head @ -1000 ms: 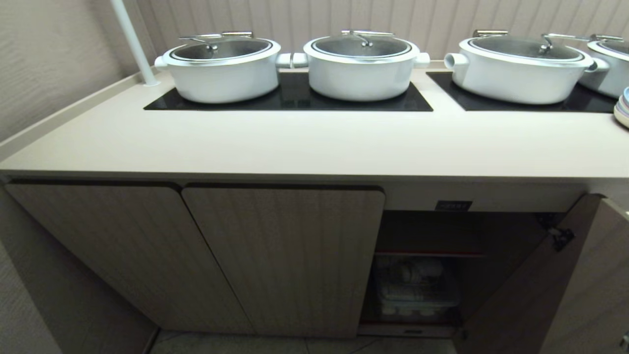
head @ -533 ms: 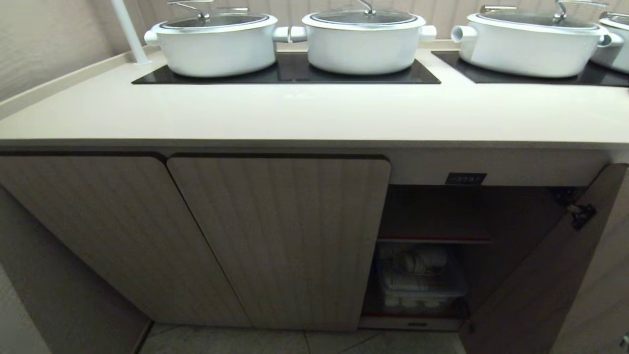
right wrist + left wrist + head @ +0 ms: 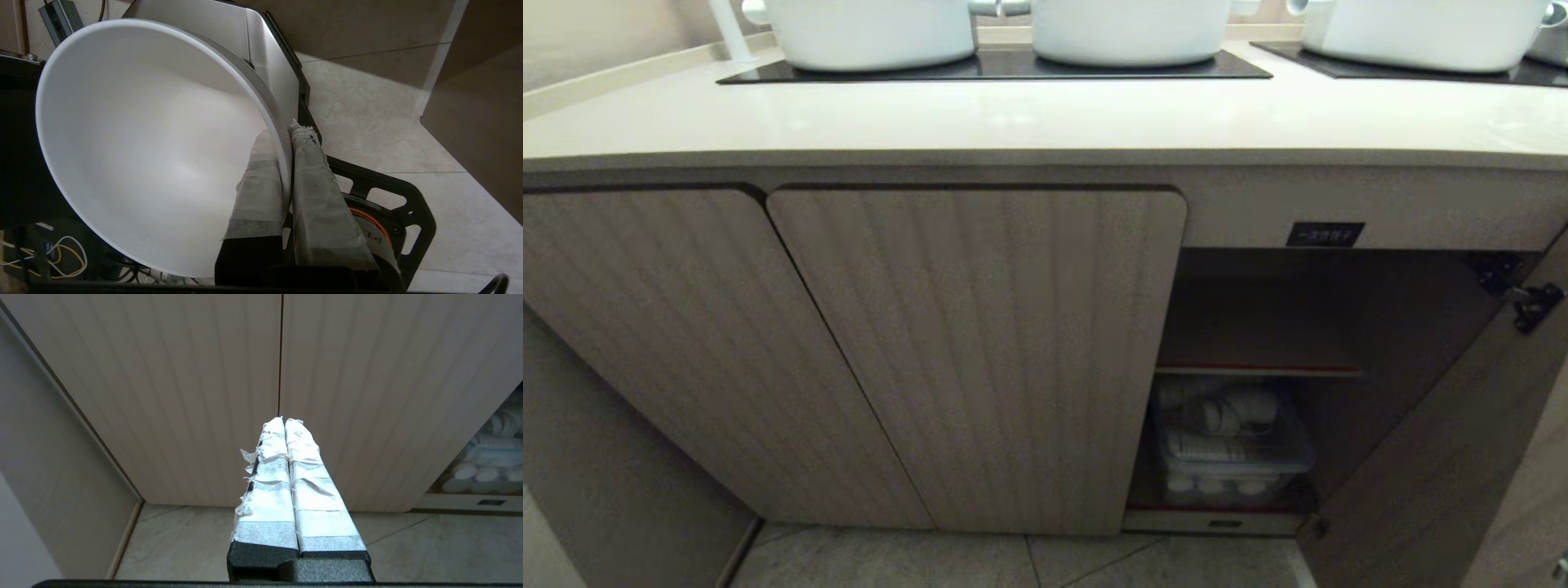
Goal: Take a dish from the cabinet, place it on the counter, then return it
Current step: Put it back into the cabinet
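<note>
bench (image 3: 1045,122): cream top spans the full width of the head view; front edge runs straight across, bare strip between that edge and the black cooktop panels (image 3: 996,67).
pots (image 3: 1129,28): white, on the panels at the back, cut off by the top of the head view.
cabinet (image 3: 980,351): under the bench. Two ribbed doors on the left are shut, thin seam between them. Right bay is open, its door (image 3: 1429,457) swung out to the right, hinge (image 3: 1534,304) exposed at the top corner.
label (image 3: 1325,234): small black plate on the rail above the open bay.
shelf (image 3: 1258,369): red-edged, bare room above it in the bay.
bin (image 3: 1233,449): clear, below the shelf, packed with white dishware; fills most of the lower bay.
floor (image 3: 1013,563): tiled, open in front of the doors.
dish (image 3: 155,147): white bowl, held on edge near the floor, outside the cabinet, beside a black frame.
right gripper (image 3: 288,134): fingers pinch the dish rim, one inside, one outside.
left gripper (image 3: 284,420): taped fingers pressed together, nothing between them, pointing at the door seam, apart from it.
</note>
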